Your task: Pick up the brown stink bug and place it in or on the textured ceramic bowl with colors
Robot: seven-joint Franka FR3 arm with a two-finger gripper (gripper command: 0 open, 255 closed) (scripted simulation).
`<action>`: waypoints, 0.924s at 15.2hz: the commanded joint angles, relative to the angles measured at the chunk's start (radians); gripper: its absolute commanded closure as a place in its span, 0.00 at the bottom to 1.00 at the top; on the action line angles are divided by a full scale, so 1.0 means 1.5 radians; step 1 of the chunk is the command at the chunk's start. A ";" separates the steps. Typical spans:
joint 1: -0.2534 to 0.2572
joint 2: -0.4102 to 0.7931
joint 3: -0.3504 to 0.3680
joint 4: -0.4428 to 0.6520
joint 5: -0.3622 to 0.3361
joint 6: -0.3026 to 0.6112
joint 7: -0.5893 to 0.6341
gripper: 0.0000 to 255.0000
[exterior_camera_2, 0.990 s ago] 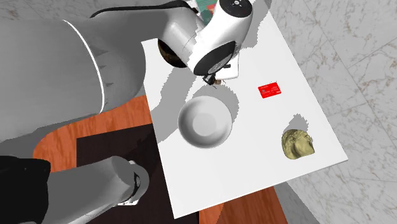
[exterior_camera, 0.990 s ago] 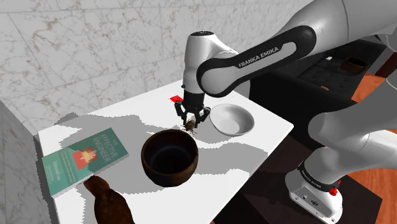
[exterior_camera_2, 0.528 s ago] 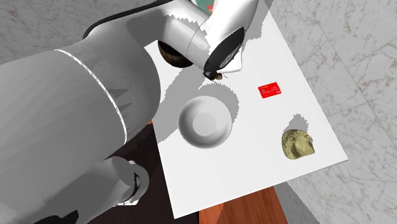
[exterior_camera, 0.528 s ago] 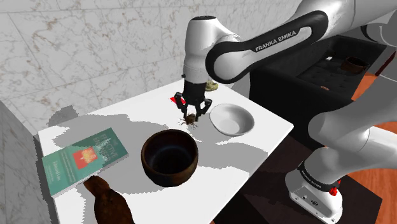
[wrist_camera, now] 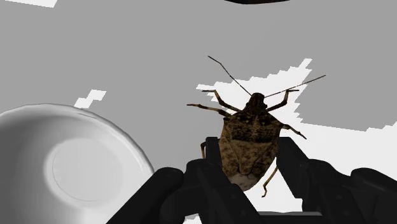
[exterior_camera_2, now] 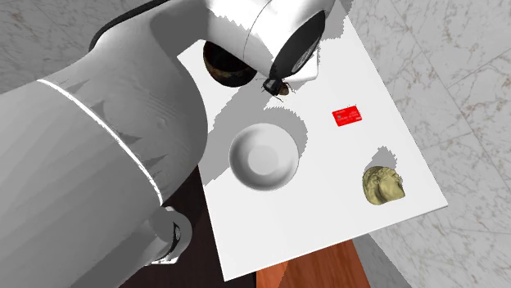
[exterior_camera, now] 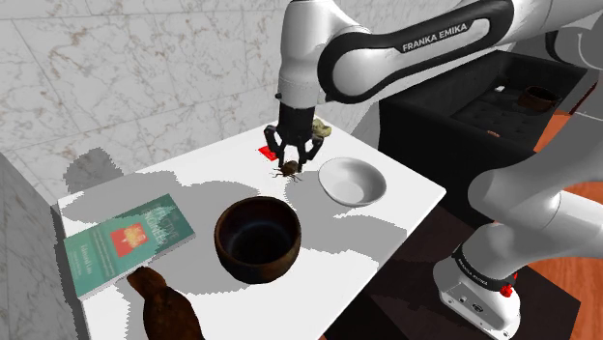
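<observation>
My gripper (exterior_camera: 292, 160) is shut on the brown stink bug (exterior_camera: 288, 172) and holds it above the white table (exterior_camera: 406, 208). In the wrist view the bug (wrist_camera: 249, 135) is clasped by its rear between the two black fingers (wrist_camera: 207, 170), head and antennae pointing away from the gripper (wrist_camera: 249, 162). A dark brown bowl (exterior_camera: 257, 239) stands toward the table's near side in the shoulder view, below the gripper in the picture. A plain white bowl (exterior_camera: 352, 181) sits to the shoulder view's right of the gripper. From above, the bug (exterior_camera_2: 279, 85) hangs between the dark bowl (exterior_camera_2: 225, 65) and the white bowl (exterior_camera_2: 263, 155).
A red card (exterior_camera_2: 346, 116) lies flat beyond the gripper. A yellowish head-shaped figure (exterior_camera_2: 382, 185) stands near the table's far corner. A green book (exterior_camera: 126, 241) lies at the shoulder view's left, a brown object (exterior_camera: 166, 309) at the front edge. A black sofa (exterior_camera: 483, 116) stands beside the table.
The gripper has risen with the bug clasped in it, lifting it off the table.
</observation>
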 commanded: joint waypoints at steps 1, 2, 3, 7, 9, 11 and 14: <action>-0.009 0.013 0.016 0.012 -0.011 -0.020 0.010 1.00; -0.012 0.017 0.022 0.019 -0.014 -0.029 0.013 1.00; -0.014 0.020 0.027 0.026 -0.016 -0.038 0.015 1.00; -0.021 0.031 0.044 0.055 -0.023 -0.075 0.022 1.00; -0.023 0.035 0.050 0.070 -0.025 -0.093 0.025 1.00; -0.025 0.038 0.056 0.086 -0.026 -0.111 0.027 1.00; -0.026 0.040 0.063 0.106 -0.026 -0.133 0.028 1.00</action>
